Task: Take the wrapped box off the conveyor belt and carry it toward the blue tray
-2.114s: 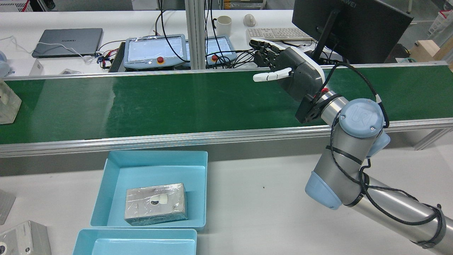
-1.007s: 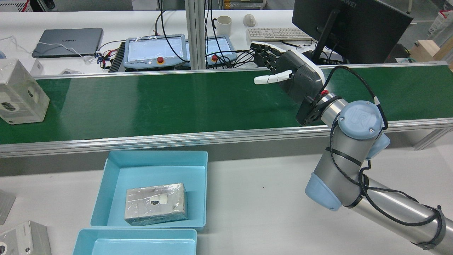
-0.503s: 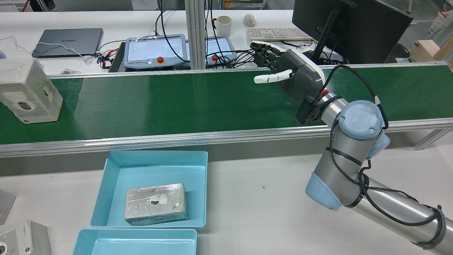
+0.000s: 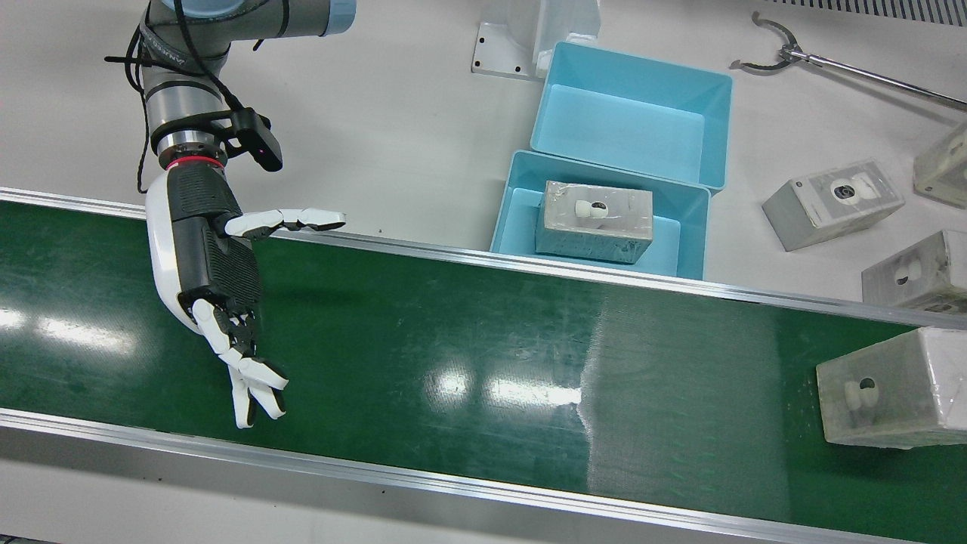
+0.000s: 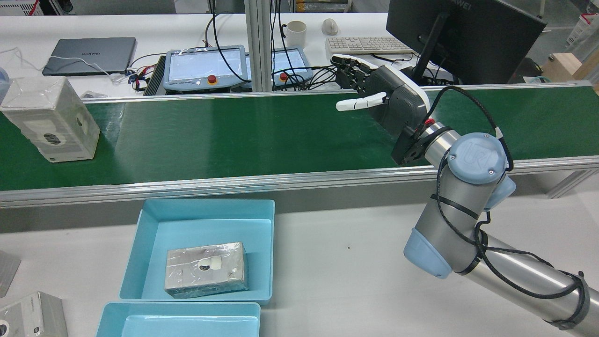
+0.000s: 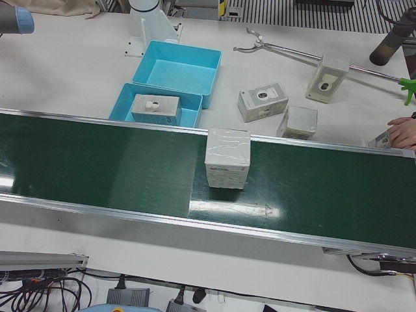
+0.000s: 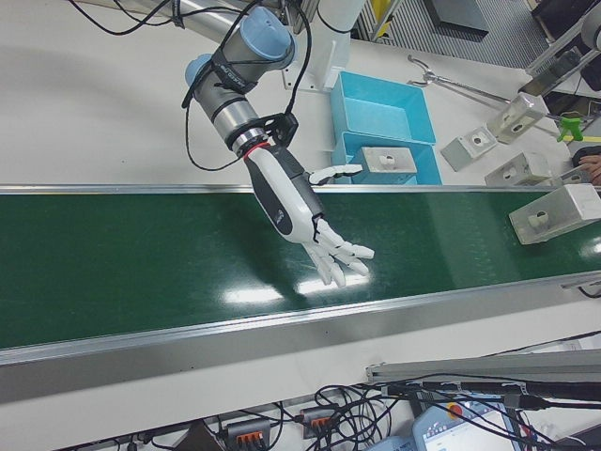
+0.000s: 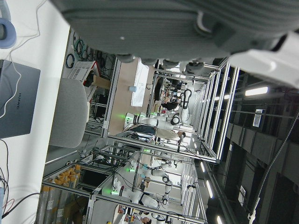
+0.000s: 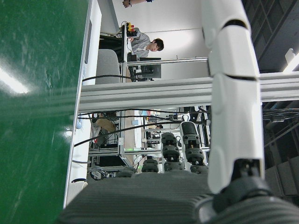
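Observation:
A plastic-wrapped white box (image 5: 51,119) stands on the green conveyor belt (image 5: 262,135) near its left end in the rear view; it also shows in the front view (image 4: 891,387) and the left-front view (image 6: 227,157). My right hand (image 5: 393,100) is open and empty, held above the belt far from the box, fingers spread (image 4: 215,257). The blue tray (image 5: 140,255) sits on the table beside the belt and holds another wrapped box (image 5: 206,269). My left hand (image 8: 163,23) shows only in its own view, open, holding nothing.
A second blue tray (image 4: 710,83) touches the first. Several loose wrapped boxes (image 4: 831,202) and a grabber tool (image 4: 838,64) lie on the table. A person's hand (image 6: 402,131) rests by the belt's end. Teach pendants (image 5: 206,65) and a monitor (image 5: 461,35) stand beyond the belt.
The wrapped box has ridden into view along the belt, moving rightward in the rear view toward my right hand. The right hand held still.

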Available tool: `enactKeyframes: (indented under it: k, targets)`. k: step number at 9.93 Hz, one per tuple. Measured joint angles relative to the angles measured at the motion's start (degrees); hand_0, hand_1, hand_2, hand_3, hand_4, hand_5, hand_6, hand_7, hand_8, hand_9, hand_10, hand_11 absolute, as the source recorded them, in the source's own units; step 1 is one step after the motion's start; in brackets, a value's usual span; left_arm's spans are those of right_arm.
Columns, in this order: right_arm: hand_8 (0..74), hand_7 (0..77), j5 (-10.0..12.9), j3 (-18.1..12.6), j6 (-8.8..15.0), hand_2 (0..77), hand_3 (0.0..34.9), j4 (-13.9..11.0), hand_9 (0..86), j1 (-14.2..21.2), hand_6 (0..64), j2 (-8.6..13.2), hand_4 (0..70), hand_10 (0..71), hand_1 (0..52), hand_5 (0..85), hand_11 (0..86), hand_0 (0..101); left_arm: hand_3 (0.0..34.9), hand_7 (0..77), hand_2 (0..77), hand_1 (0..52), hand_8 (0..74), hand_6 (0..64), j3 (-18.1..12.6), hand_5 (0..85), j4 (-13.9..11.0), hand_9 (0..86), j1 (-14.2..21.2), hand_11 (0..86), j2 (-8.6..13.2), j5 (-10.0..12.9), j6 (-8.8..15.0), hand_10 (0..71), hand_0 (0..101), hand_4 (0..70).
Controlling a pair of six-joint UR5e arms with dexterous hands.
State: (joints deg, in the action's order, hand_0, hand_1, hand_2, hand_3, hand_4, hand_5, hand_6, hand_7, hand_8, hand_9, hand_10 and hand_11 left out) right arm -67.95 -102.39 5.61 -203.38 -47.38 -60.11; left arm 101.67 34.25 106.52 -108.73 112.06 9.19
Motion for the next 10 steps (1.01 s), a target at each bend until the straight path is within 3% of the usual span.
enactKeyframes:
  k: [10]
  targets:
    - [1.1, 4.4, -0.08, -0.22, -0.4, 10.9, 0.0, 0.08, 3.3, -0.04, 3.3, 0.0, 11.5, 0.0, 16.4, 18.0, 0.5, 50, 0.0, 0.5, 1.1, 0.0, 0.5, 0.5, 0.0, 1.1, 0.0, 0.0, 0.0, 0.5, 0.0, 0.0, 0.0, 0.5, 0, 0.0]
